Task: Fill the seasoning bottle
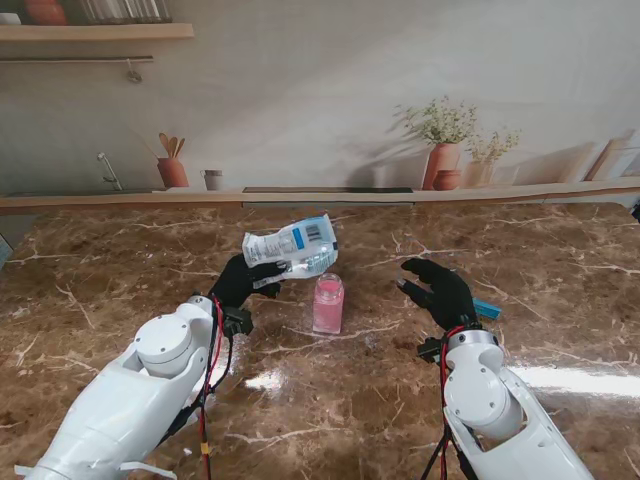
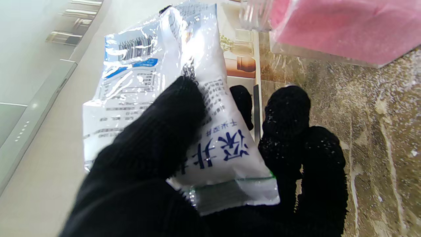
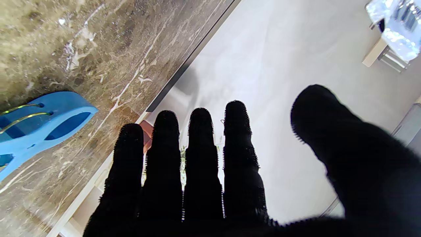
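Left hand pinching a seasoning packet; right hand empty, fingers straight and close, thumb apart.

Packet held tilted over the clear bottle of pink grains, which stands between both hands on the brown marble table; packet mouth hidden, possibly open. Blue clip partly cut off, lying just beside the right hand. Printed kitchen backdrop behind.

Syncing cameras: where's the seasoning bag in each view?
Stand: seasoning bag centre, held tilted by left hand above the pink bottle.
Left wrist: fills the middle, between fingers.
Right wrist: shiny corner at frame edge.
Shared landmark: marble table.
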`<state>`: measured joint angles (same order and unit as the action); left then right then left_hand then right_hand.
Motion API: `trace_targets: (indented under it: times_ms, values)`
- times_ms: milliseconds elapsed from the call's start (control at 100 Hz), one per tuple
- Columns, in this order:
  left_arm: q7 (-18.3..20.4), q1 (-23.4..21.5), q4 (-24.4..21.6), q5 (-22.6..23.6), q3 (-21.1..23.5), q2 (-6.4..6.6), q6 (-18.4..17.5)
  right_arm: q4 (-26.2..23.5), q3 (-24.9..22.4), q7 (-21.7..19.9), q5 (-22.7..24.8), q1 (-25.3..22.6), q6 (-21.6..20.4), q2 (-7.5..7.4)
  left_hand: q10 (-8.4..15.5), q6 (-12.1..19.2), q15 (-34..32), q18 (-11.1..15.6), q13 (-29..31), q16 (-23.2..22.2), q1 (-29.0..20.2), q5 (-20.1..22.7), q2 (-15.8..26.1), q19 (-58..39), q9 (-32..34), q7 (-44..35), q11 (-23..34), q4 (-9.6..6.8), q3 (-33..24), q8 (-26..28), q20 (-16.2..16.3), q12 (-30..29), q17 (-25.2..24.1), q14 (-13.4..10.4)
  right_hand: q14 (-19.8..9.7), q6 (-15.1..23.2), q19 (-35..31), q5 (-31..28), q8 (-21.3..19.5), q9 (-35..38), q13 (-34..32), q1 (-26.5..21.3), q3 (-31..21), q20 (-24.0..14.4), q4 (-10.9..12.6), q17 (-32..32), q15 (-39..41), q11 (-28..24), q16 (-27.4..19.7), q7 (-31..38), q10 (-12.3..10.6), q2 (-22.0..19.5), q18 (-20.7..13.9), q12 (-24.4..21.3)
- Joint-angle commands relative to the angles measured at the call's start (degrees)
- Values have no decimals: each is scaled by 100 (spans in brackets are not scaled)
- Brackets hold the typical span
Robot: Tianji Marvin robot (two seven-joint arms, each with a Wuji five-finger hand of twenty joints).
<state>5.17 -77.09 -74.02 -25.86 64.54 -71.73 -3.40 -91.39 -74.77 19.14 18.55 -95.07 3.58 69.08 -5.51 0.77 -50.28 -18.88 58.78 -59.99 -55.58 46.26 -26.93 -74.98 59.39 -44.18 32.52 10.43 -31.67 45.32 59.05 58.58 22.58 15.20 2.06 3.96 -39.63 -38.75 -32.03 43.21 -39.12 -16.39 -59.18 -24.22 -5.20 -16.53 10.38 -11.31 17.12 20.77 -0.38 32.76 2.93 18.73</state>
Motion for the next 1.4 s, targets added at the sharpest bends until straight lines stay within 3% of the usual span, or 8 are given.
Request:
trace_targets:
  times_ms: [0, 390, 1390]
  values:
    - [-28, 41, 37, 67, -36, -15, 59, 70, -16, -77, -40, -68, 16, 22, 475, 765, 21, 192, -78, -57, -950, 463, 893, 6, 77, -1700, 341, -335, -367, 615, 186, 141, -32, 105, -168, -4, 62, 206, 63, -143, 119, 204, 110, 151, 175, 74, -29, 55, -130, -91, -61, -85, -190, -121]
    - [-24, 83, -130, 503, -86, 64, 266, 53, -73, -23, -83, -114, -9, 38, 478, 766, 5, 217, -108, -57, -969, 455, 903, -2, 63, -1716, 367, -327, -347, 622, 204, 129, -57, 102, -162, 6, 29, 185, 50, -137, 111, 187, 64, 173, 180, 68, 22, 10, -121, -57, -52, -95, -176, -123]
    - [112, 204, -537, 1644, -71, 306, 386, 218, -61, 16, -389, -133, -45, 87, 409, 780, 128, 200, -157, 51, -993, 505, 853, 58, 75, -1603, 147, -293, -280, 483, 167, -8, -113, 186, -135, 22, -6, 148, 35, -104, 113, 154, -25, 170, 169, 98, 57, -30, -76, -26, -49, -79, -120, -72]
